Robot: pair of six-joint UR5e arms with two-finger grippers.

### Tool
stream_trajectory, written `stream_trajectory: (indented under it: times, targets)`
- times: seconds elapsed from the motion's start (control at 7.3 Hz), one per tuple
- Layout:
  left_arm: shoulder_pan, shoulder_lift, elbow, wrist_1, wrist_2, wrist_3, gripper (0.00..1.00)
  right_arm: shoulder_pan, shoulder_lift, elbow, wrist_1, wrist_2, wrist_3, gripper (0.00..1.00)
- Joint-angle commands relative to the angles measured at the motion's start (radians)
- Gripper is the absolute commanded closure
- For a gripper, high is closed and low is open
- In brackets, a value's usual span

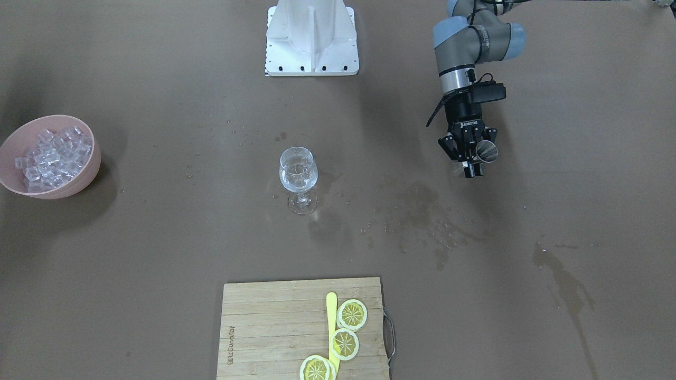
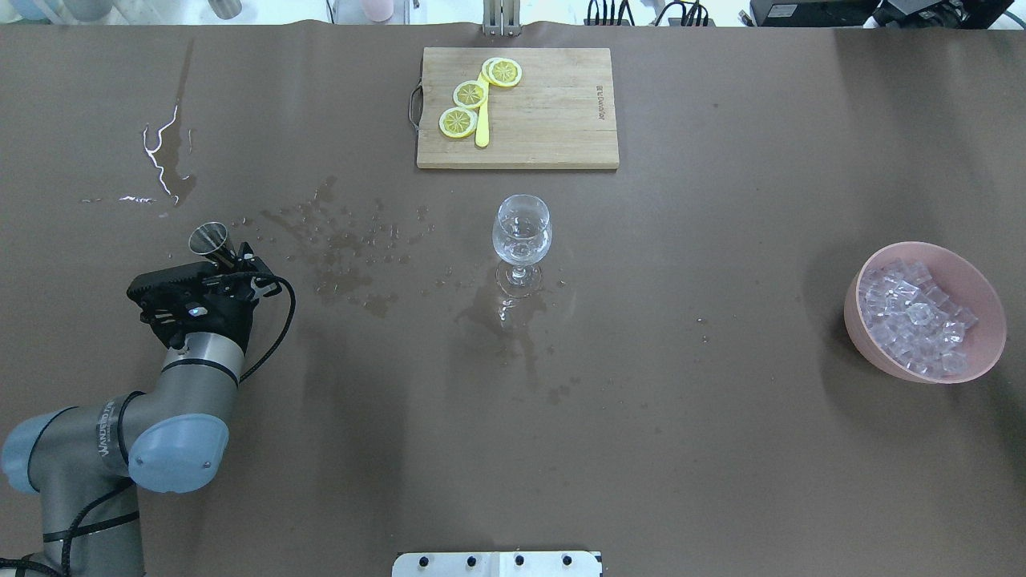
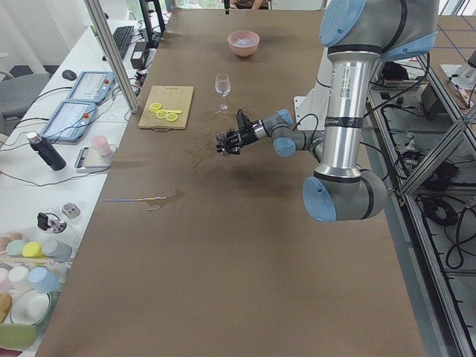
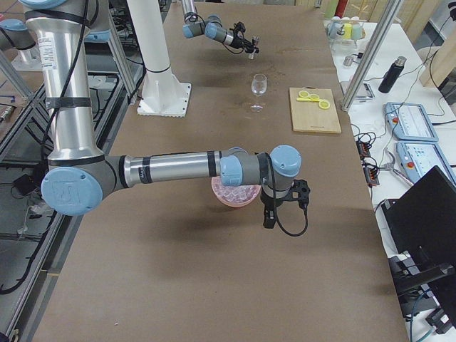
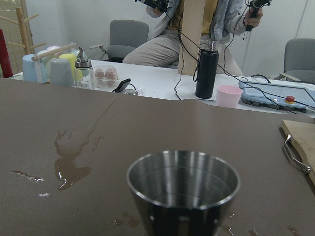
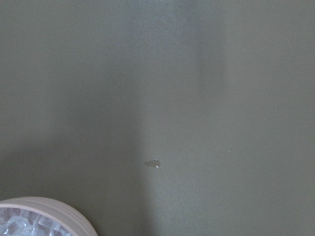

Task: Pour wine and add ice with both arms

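Two arms, two jobs. Your left hand (image 1: 475,161) is pinched on a steel cup (image 1: 487,152). It holds the cup mouth-up, well off to the robot's left of the wine glass (image 1: 299,174), low over the table (image 1: 158,237) beside the wet splashes (image 1: 422,211). Holding it upright there would keep any dregs from dribbling. No stream falls now, and a little clear wine (image 2: 521,244) seems to sit in the glass, so I judge the pour done. The left wrist is level, with the hand reaching forward.

Your right arm (image 4: 178,167) stretches out nearly flat, and its hand (image 4: 268,217) points down just beside the pink bowl (image 1: 74,184) of ice (image 1: 50,158). That looks well placed for a pick. You cannot tell whether that hand is spread or closed.
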Motion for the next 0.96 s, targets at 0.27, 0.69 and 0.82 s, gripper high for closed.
stream_trajectory:
  times: [0.27,0.69,0.82]
  targets:
    - [0.048,-0.028,0.064,0.005,0.072,-0.034,1.0,-0.001,0.002,0.0,0.0,0.0,0.0,0.0]
    - [0.068,-0.032,0.087,0.005,0.075,-0.062,0.34,-0.001,0.002,-0.001,0.0,0.0,0.0,0.0]
    - [0.068,-0.044,0.102,0.005,0.076,-0.062,0.3,-0.001,0.002,-0.001,0.0,0.0,0.0,0.0]
